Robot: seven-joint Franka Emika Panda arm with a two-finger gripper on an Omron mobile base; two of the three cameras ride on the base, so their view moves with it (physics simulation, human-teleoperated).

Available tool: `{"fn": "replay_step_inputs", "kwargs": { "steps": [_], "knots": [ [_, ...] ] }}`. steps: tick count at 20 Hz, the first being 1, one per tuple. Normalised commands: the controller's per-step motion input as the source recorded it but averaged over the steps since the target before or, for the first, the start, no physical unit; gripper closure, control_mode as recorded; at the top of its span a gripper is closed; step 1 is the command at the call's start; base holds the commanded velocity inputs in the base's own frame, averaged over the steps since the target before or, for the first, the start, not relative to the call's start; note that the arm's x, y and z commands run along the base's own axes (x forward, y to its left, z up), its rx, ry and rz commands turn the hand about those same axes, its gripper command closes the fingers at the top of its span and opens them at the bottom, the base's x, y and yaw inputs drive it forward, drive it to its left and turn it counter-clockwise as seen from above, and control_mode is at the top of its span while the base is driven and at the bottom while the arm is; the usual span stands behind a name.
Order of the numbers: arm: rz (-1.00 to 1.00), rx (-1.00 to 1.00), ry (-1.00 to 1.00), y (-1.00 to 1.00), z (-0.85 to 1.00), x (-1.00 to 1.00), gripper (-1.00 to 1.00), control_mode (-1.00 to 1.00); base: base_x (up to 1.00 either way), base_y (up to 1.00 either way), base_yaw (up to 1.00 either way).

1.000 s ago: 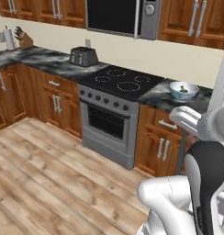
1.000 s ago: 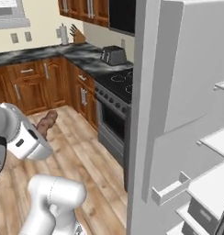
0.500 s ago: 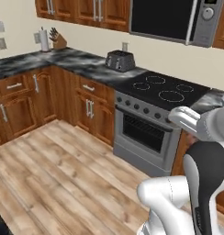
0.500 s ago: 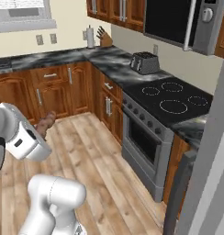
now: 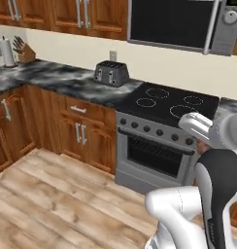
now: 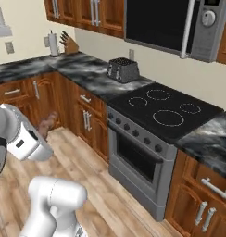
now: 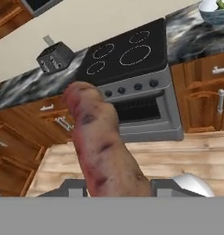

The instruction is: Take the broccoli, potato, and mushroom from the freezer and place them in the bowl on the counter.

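Potato (image 7: pixel 102 142) clamped lengthwise in your gripper (image 7: pixel 114 186), you have the bowl (image 7: pixel 214 11) well off at the frame's upper right.

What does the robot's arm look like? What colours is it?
The arm is made of smooth, rounded, glossy white segments, like fat tubes joined together. One big joint is dark, nearly black. The white wrist piece carries small dark marks. No loose cables show.

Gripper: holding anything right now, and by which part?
Yes. The gripper holds the potato by its near end; the rest sticks out ahead toward the stove. The fingertips themselves show on either side of that end.
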Motion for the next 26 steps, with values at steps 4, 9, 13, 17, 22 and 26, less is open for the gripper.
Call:
{"fn": "replay_step_inputs", "kwargs": {
  "steps": [4, 9, 13, 17, 22, 26],
  "knots": [
    [0.0, 0.0, 0.0, 0.0, 0.0, 0.0, 1.0, 1.0, 0.77, 0.03, -0.72],
    [0.0, 0.0, 0.0, 0.0, 0.0, 0.0, 1.0, 1.0, 0.58, -0.13, -0.76],
    [0.0, 0.0, 0.0, 0.0, 0.0, 0.0, 1.0, 1.0, 0.7, -0.25, -0.71],
    [0.0, 0.0, 0.0, 0.0, 0.0, 0.0, 1.0, 1.0, 0.84, -0.23, -0.66],
    [0.0, 0.0, 0.0, 0.0, 0.0, 0.0, 1.0, 1.0, 0.79, -0.48, -0.62],
    [0.0, 0.0, 0.0, 0.0, 0.0, 0.0, 1.0, 1.0, 1.0, -0.24, -0.38]
  ]
}}
